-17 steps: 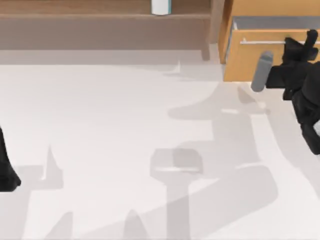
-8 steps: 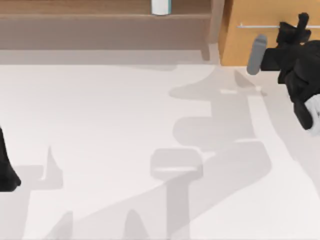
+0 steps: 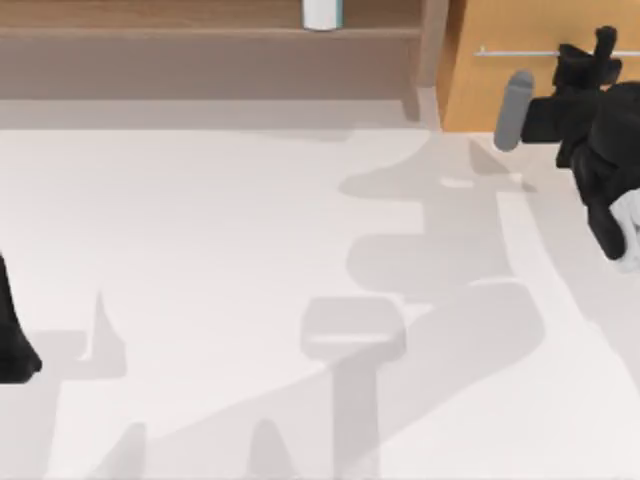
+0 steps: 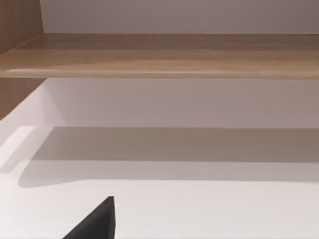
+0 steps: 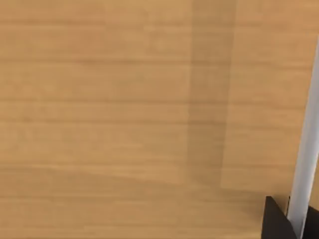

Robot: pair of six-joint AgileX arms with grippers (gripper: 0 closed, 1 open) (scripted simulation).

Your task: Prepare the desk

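From above, the white tabletop [image 3: 220, 260] is wide and bare in the middle. A brown shelf ledge [image 3: 200, 30] runs along the far side, and a small white cup-like thing [image 3: 322, 13] stands on it. At the far right sits the orange drawer unit [image 3: 520, 90], with its front flat and its thin silver handle [image 3: 515, 52] running sideways. The right pincer [image 3: 603, 50] is right at that handle. I think it holds the handle because the drawer is part of getting the tabletop ready. A grey stub [image 3: 512, 112] sticks out from the right arm toward the left. The left arm [image 3: 15, 335] rests at the left edge, well apart from the drawer, so it stays out of the way.

From the left wrist, the shelf ledge [image 4: 159, 55] lies far ahead over the tabletop [image 4: 199, 214]. A dark tip [image 4: 97, 221] pokes in, and I cannot tell if the left pincer is wide or closed.

From the right wrist, the drawer front [image 5: 99, 109] is very close. The handle [image 5: 303, 174] runs between two dark fingers [image 5: 273, 219], which are closed on it.
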